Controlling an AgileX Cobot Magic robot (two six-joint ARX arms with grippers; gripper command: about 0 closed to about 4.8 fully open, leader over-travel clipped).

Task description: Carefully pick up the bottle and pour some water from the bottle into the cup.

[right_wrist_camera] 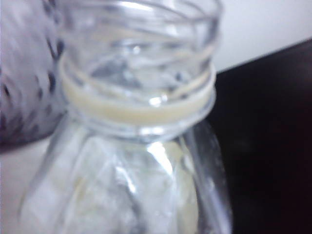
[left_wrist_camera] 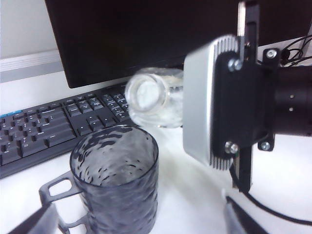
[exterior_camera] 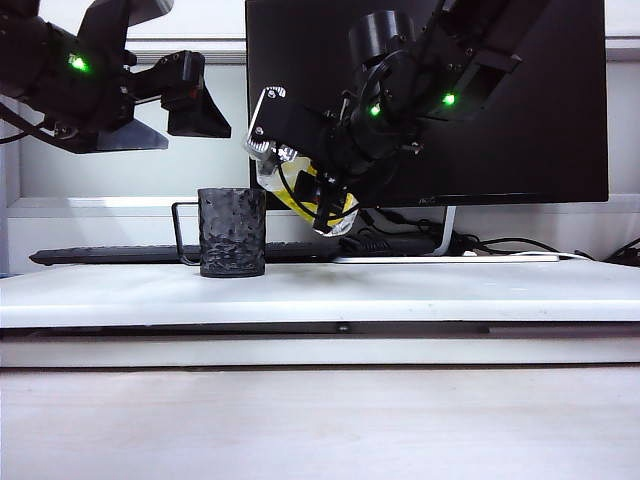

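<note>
No legible text on anything

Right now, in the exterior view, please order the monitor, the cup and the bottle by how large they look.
1. Monitor, by far the largest.
2. Cup.
3. Bottle, unsure: the right gripper holding it hides much of it.

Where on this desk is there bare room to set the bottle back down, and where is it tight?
Free: the white desk right of the cup, in front of the monitor, and the strip in front of the cup. Crowded: above the cup, where the right gripper tilts the bottle and the open left gripper hovers; the keyboard fills the space behind.
</note>
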